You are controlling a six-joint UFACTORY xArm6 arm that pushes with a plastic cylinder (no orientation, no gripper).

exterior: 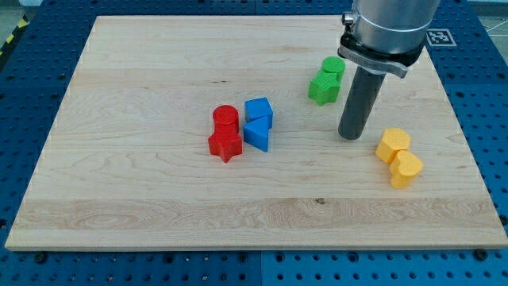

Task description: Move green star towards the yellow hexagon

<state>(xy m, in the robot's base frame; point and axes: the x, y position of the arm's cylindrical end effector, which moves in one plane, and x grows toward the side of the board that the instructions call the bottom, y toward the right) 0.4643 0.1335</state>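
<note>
Yellow blocks sit lowest at the view's right, just right of my tip (350, 137); no jaws here, only a bare rod that grips nothing.
Red and blue blocks cluster well left of my tip; green star (323, 87) is just up-left, yellow hexagon (393, 145) just right. Star looks light, stiff and slippery, so I'd push its upper-left face. Only a square marker at top right, unreadable.

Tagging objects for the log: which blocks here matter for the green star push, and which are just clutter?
Job:
green star
yellow hexagon
my tip, between those two, touching neither

Clutter:
green cylinder
second yellow block
red cylinder
red star
blue cube
blue wedge
</note>
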